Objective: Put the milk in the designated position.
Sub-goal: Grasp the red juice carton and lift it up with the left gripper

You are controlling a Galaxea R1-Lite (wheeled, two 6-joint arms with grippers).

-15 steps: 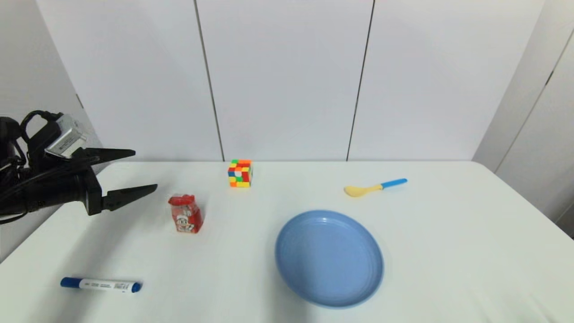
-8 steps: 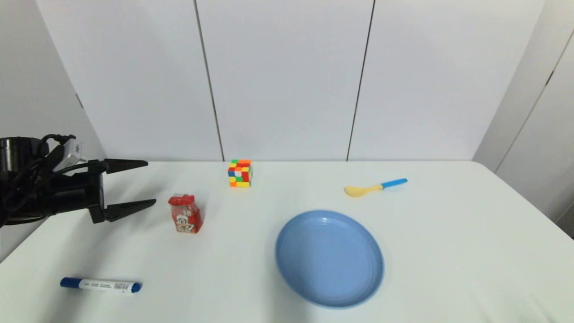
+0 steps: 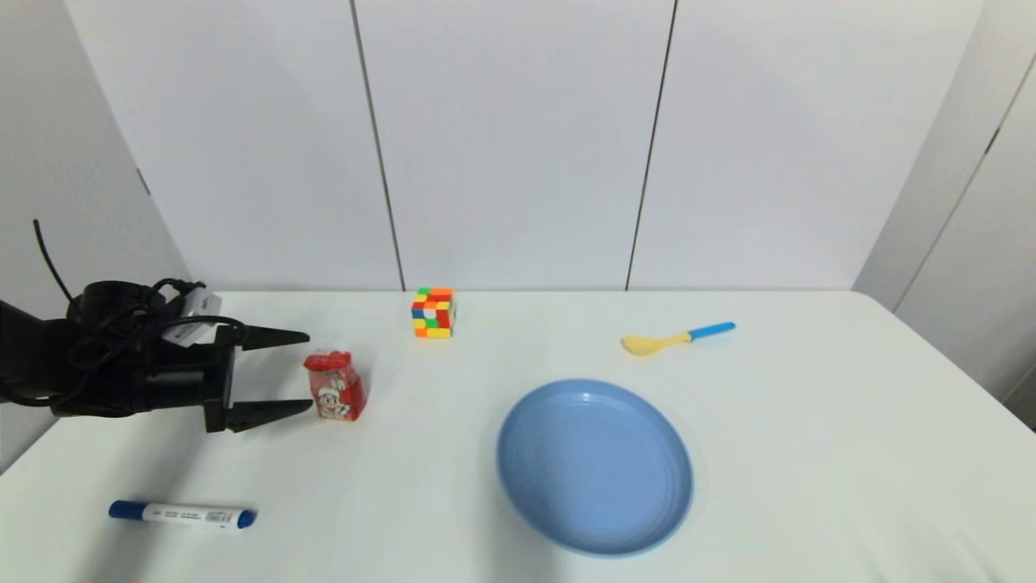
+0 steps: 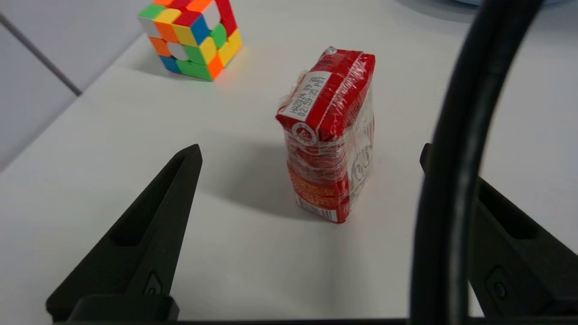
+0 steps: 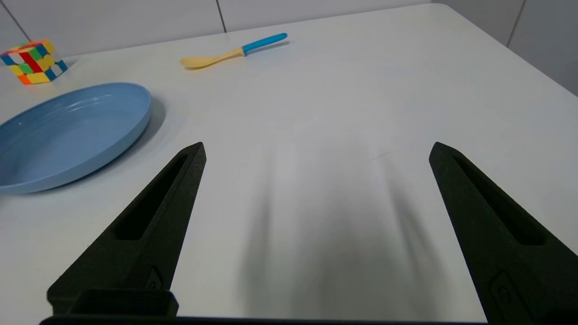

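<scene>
The milk [image 3: 335,386] is a small red carton wrapped in clear film, standing upright on the white table left of centre; the left wrist view shows the milk [image 4: 331,137] from its side. My left gripper [image 3: 307,372] is open just to the left of it, low over the table, its fingertips level with the carton's left edge and not touching it. In the left wrist view the left gripper [image 4: 311,151] has the carton a little beyond its tips. My right gripper [image 5: 316,146] is open over bare table and does not show in the head view.
A multicoloured puzzle cube [image 3: 434,312] stands behind the milk. A blue plate [image 3: 595,467] lies at centre front, a yellow spoon with a blue handle [image 3: 676,338] behind it. A blue-capped marker [image 3: 183,514] lies at front left. A black cable [image 4: 451,171] crosses the left wrist view.
My left gripper has come down and moved right, from well left of the milk to right beside it, still open. The milk and the other things have not moved.
</scene>
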